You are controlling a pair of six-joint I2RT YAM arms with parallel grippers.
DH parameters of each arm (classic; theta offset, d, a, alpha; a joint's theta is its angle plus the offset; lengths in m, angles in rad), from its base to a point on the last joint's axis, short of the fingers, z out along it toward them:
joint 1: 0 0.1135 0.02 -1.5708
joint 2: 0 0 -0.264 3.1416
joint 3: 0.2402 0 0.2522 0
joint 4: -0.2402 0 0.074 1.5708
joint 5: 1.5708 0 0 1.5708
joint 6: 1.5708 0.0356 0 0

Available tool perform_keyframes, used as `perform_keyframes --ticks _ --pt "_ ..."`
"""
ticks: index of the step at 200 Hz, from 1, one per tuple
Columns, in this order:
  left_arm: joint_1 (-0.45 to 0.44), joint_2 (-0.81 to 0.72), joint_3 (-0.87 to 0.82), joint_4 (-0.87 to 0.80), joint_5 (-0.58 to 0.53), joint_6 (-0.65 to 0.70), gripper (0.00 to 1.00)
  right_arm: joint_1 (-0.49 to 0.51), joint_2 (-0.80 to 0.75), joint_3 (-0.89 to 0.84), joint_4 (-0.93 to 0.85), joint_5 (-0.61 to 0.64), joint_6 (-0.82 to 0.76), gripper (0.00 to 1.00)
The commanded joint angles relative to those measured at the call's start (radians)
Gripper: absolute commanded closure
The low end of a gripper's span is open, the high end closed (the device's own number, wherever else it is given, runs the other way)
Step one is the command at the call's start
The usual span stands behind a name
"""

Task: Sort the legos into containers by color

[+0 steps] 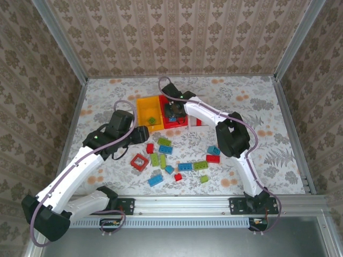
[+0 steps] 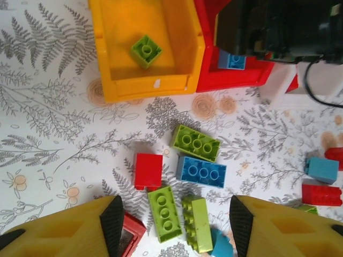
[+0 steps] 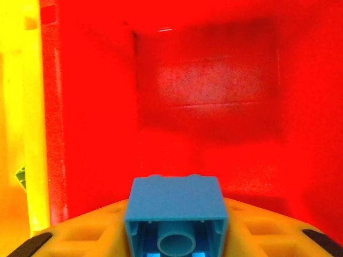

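— Blue plastic is what the right tool (image 3: 177,238) is clenching: one small blue brick (image 3: 176,201), pinched across its two side walls, with its hollow underside facing the wrist camera.

— Where is it hanging?

— Over the red bin (image 3: 214,96), whose floor and walls are lying beyond it. The yellow-orange bin (image 3: 21,107) is running just beside on the left. I am judging that letting go is the step in hand.

— How is such a brick going to handle?

— Light, stiff and rather slick, I am expecting. The flat side walls are giving the pads a true seat, while the studded top would be offering less. A short drop should not be hurting it.

— And the other arm?

— The left tool (image 2: 176,225) is standing released with its fingers wide apart, hovering above the loose pile on the bench (image 2: 48,139). Two lime bricks (image 2: 163,213) are lying side by side between its fingers, touching or nearly so.

— Is that crowding a worry?

— I am thinking so. Closing on one could be nudging its neighbour, so taking a single brick across its long walls is looking the safer hold.

— Further out?

— A red brick (image 2: 148,171) and a blue oblong brick (image 2: 201,171) are lying just beyond, with a lime oblong brick (image 2: 195,143) past them. One small lime square (image 2: 146,51) is sitting inside the yellow-orange bin, and the white bin (image 2: 284,91) is standing on the far side of the red one.
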Motion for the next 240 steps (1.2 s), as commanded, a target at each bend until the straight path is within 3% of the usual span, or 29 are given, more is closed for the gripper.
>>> perform_keyframes --ticks 1,75,106,134,151,178,203,240 --pt "0.015 -0.027 -0.021 -0.044 0.009 -0.005 0.42 0.001 -0.014 0.041 -0.059 -0.014 0.015 0.54" --pt "0.075 0.002 -0.038 -0.047 0.045 -0.017 0.43 0.01 -0.182 0.005 -0.05 0.037 -0.005 0.53" --pt "0.089 0.04 -0.038 -0.068 0.072 -0.008 0.44 0.017 -0.365 -0.186 0.093 0.047 -0.084 0.52" --pt "0.091 0.081 -0.054 -0.075 0.108 0.036 0.44 0.023 -0.591 -0.532 0.348 -0.091 -0.161 0.49" --pt "0.088 0.13 -0.067 -0.055 0.156 0.089 0.43 0.025 -0.67 -0.67 0.397 -0.199 -0.17 0.48" --pt "0.088 0.212 -0.065 -0.12 0.13 0.13 0.39 0.067 -0.761 -0.82 0.409 -0.349 -0.197 0.43" --pt "0.084 0.177 -0.105 -0.23 0.087 0.027 0.35 0.119 -0.798 -0.902 0.395 -0.39 -0.2 0.38" --pt "0.087 0.06 -0.233 -0.213 0.139 -0.148 0.35 0.135 -0.807 -0.976 0.462 -0.436 -0.144 0.39"
